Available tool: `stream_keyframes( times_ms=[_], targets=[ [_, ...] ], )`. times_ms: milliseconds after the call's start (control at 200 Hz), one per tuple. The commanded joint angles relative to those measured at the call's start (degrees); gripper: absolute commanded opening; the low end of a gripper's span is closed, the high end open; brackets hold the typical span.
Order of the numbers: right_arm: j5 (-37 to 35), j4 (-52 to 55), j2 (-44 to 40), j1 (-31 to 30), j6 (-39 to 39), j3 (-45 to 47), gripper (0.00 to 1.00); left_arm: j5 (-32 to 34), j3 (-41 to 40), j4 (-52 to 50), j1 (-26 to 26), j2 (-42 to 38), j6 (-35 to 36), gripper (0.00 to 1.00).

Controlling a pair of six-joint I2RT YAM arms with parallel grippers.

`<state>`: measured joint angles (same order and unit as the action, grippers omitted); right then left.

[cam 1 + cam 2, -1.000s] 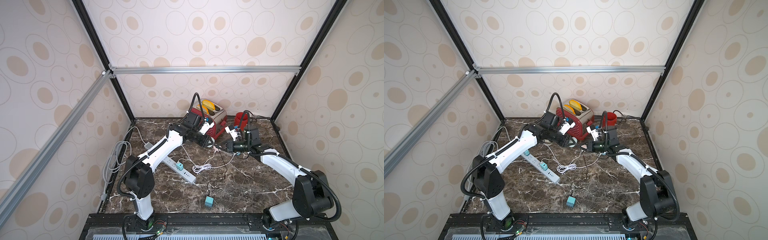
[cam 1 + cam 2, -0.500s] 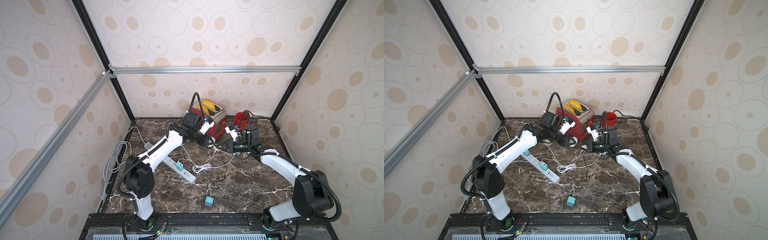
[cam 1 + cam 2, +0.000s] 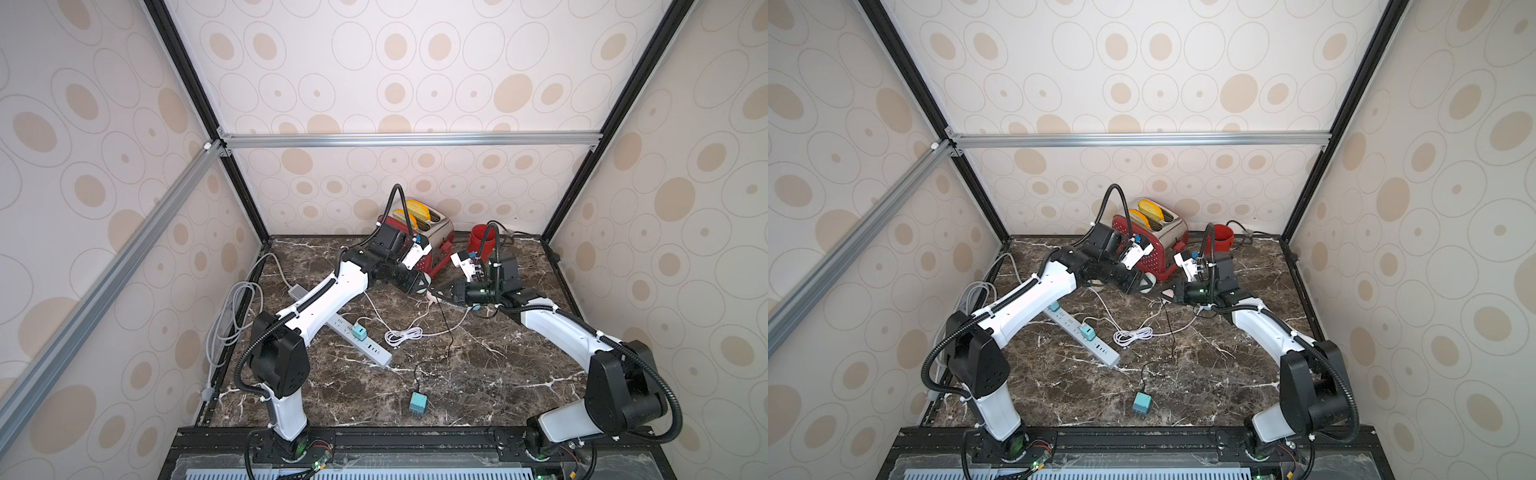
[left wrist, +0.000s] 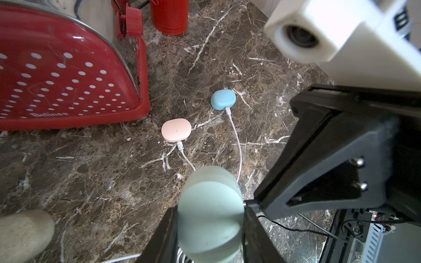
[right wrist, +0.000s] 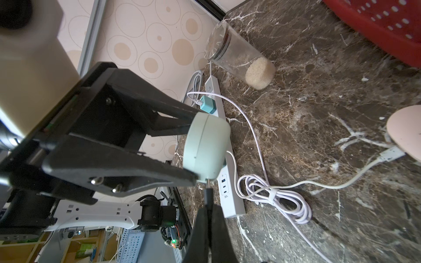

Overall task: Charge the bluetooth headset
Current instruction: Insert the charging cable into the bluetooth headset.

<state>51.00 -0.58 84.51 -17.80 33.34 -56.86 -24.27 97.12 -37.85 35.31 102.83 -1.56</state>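
Note:
The bluetooth headset is a pale green case (image 4: 210,218), raised above the table with my left gripper (image 4: 210,213) shut on its two sides. In the right wrist view the case (image 5: 206,145) sits at the tips of the left fingers (image 5: 127,164). My right gripper (image 5: 208,206) is shut on a black plug (image 5: 208,193), whose metal tip touches the case's edge; how deep it sits I cannot tell. Both top views show the left gripper (image 3: 419,286) and right gripper (image 3: 1165,295) meeting in front of the toaster. The black cable runs to a loose teal charger block (image 3: 417,404).
A pink case (image 4: 176,132) and a blue case (image 4: 223,99) lie on the marble, each with a white cable. A white power strip (image 3: 361,340) carries a teal adapter (image 3: 358,332). A red toaster (image 3: 419,241), red cup (image 3: 482,241) and rice jar (image 5: 239,59) stand nearby.

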Motion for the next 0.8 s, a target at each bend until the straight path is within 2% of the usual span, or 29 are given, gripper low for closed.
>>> stream_keyframes(
  times_ms=[0, 796],
  targets=[
    [-2.0, -3.1, 1.3, -0.8, 2.0, -1.1, 0.00, -3.0, 3.4, -1.1, 2.6, -0.6, 1.6, 0.04],
    [-8.4, -2.8, 3.3, -3.5, 2.5, -5.3, 0.00, -5.9, 3.5, -0.4, 4.1, -1.0, 0.6, 0.03]
  ],
)
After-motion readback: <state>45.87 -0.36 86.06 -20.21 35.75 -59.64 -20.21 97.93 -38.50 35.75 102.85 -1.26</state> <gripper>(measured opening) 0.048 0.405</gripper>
